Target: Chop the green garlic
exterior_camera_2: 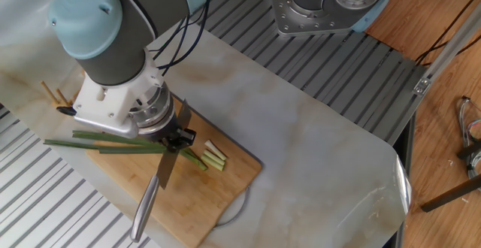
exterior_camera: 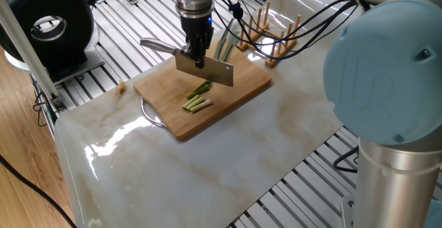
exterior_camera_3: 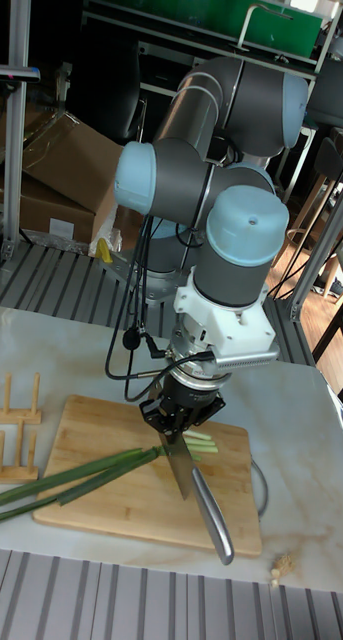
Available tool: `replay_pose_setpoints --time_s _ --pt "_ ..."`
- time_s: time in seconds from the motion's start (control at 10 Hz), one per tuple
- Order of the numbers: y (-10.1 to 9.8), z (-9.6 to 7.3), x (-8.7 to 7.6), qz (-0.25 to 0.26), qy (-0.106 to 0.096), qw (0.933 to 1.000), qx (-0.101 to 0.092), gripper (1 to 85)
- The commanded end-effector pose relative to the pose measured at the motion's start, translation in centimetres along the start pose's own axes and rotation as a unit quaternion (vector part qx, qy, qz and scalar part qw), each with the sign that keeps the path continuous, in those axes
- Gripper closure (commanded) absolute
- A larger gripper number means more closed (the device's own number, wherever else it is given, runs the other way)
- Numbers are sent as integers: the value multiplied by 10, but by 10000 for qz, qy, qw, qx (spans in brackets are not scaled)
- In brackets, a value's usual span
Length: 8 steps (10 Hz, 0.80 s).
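overhead, the end effector (exterior_camera: 197, 54) clamps a cleaver (exterior_camera: 204, 70) above green garlic (exterior_camera_3: 76, 473), peg rack (exterior_camera: 273, 31) seemingly behind.

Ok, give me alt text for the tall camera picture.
A robot arm's gripper holds a cleaver blade-down over green garlic on a wooden cutting board, with cut pieces lying beside the blade.

Marble-look table (exterior_camera: 207, 166) carries wooden cutting board (exterior_camera: 245, 93) near centre; wooden peg rack (exterior_camera: 273, 38) at board's 2 o'clock, touching tabletop.
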<state>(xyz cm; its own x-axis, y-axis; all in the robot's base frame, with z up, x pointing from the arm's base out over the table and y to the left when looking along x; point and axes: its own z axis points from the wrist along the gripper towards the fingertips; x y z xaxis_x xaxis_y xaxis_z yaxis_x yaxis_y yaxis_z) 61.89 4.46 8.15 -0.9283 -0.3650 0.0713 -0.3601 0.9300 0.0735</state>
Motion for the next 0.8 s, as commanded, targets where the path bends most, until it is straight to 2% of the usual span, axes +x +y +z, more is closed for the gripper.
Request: replay_pose_setpoints --time_s 0.0,0.2,0.3,0.4,0.7 --pt "-3 1 5 15 -25 10000 -9 843" --pt "-5 4 5 149 -63 9999 -45 843" --pt "-1 8 2 265 -161 9994 -181 843" --pt "7 13 3 400 -165 9983 -391 843" --pt "-5 18 6 530 -170 9982 -222 843"
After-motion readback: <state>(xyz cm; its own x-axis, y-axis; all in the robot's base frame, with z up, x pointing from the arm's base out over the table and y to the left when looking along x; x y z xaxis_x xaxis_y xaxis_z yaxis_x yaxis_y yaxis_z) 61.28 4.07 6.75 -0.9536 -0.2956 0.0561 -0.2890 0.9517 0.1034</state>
